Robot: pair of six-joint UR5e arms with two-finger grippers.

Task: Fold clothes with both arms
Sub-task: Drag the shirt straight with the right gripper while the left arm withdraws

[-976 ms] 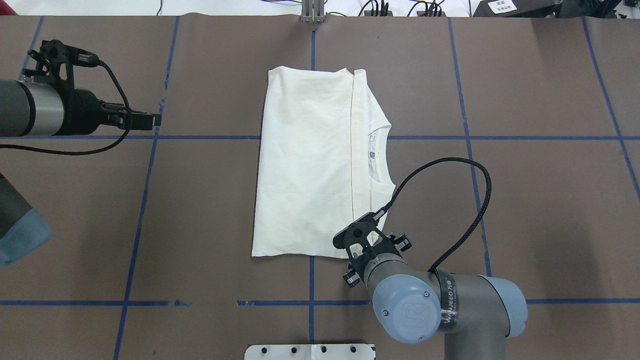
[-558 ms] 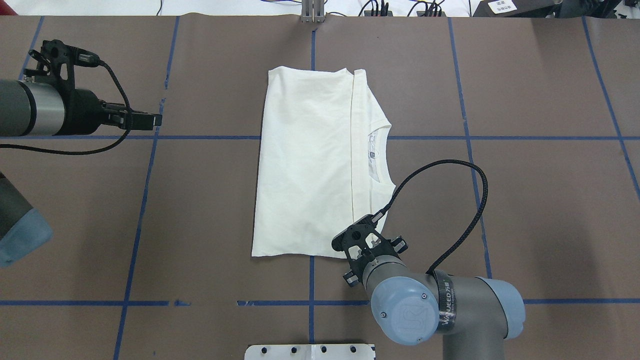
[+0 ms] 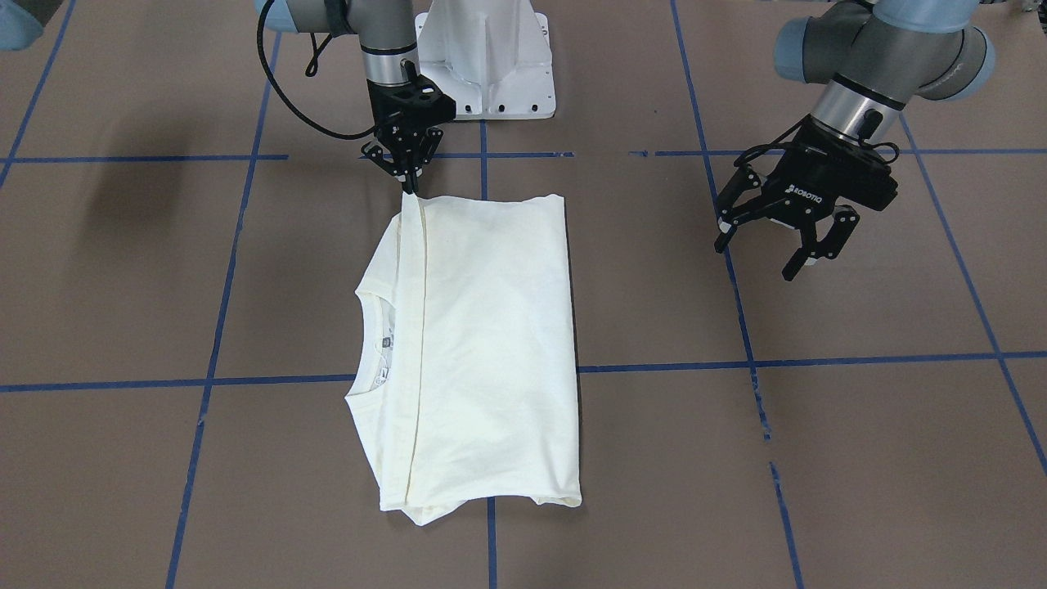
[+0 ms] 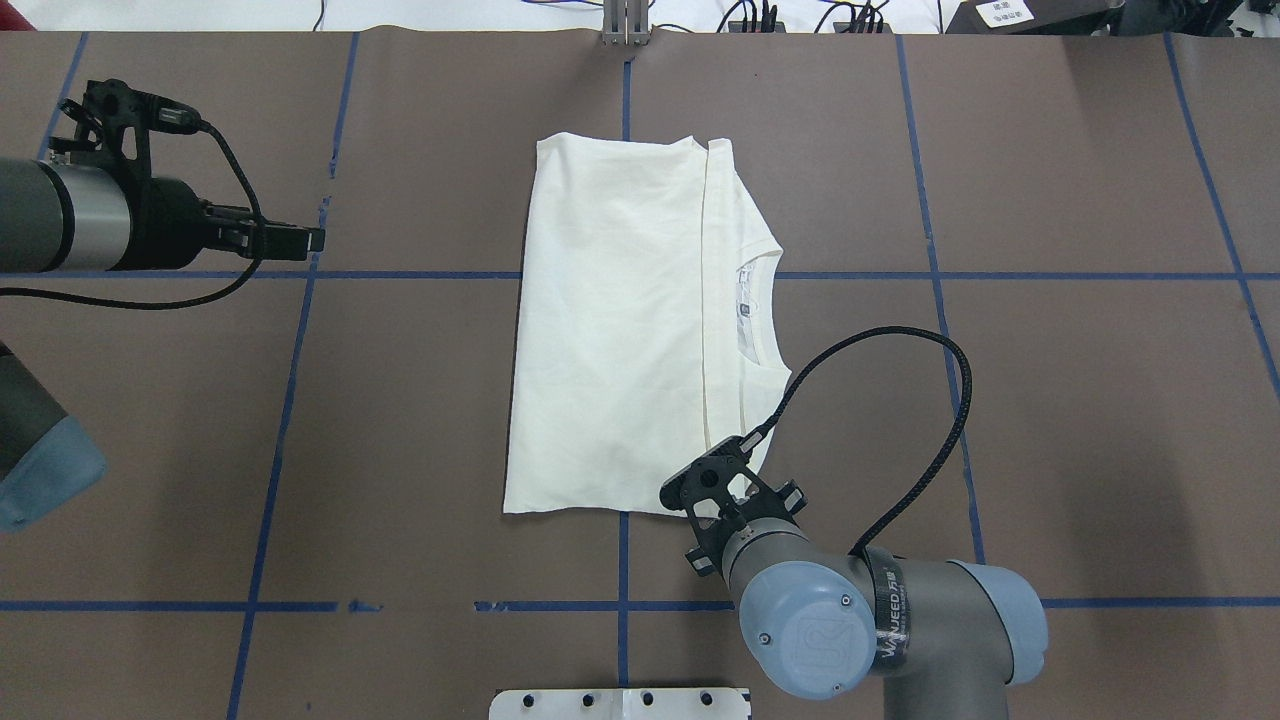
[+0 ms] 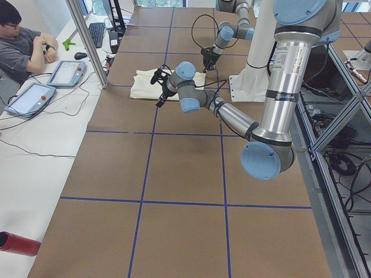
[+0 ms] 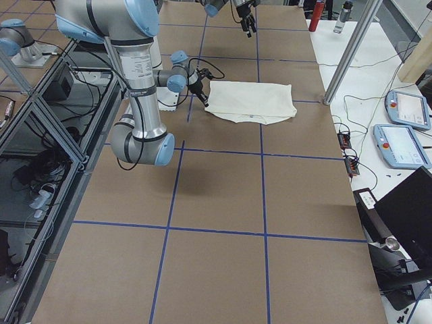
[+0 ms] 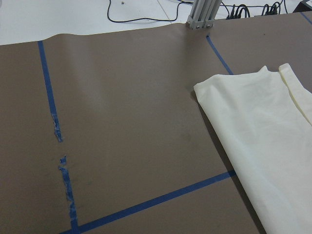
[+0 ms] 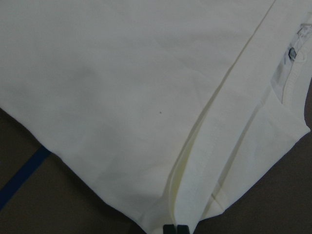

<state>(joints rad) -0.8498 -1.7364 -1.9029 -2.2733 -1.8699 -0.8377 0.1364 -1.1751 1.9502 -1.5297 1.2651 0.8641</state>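
Note:
The cream shirt [image 3: 483, 343] [image 4: 610, 330] lies folded at mid-table, plain side up, with its collar [image 3: 384, 343] showing past a straight hem line. My right gripper [image 3: 406, 188] [image 8: 175, 229] points down at the corner of the shirt [image 8: 122, 87] nearest the robot. It is shut, tips together on the hem edge. From overhead its fingers are hidden under the wrist. My left gripper [image 3: 759, 258] [image 4: 310, 240] hangs open above bare table, well off to the side of the shirt. Its wrist view shows only the shirt's [image 7: 263, 126] far corner.
The white pedestal base [image 3: 483, 74] stands at the robot's edge, just behind the right gripper. Blue tape lines [image 4: 300, 400] cross the brown table cover. An aluminium post [image 4: 625, 25] rises at the far edge. A person [image 5: 23, 46] sits beyond it with tablets.
The right wrist has drifted slightly left and toward the robot's edge. The shirt and the left arm have not moved.

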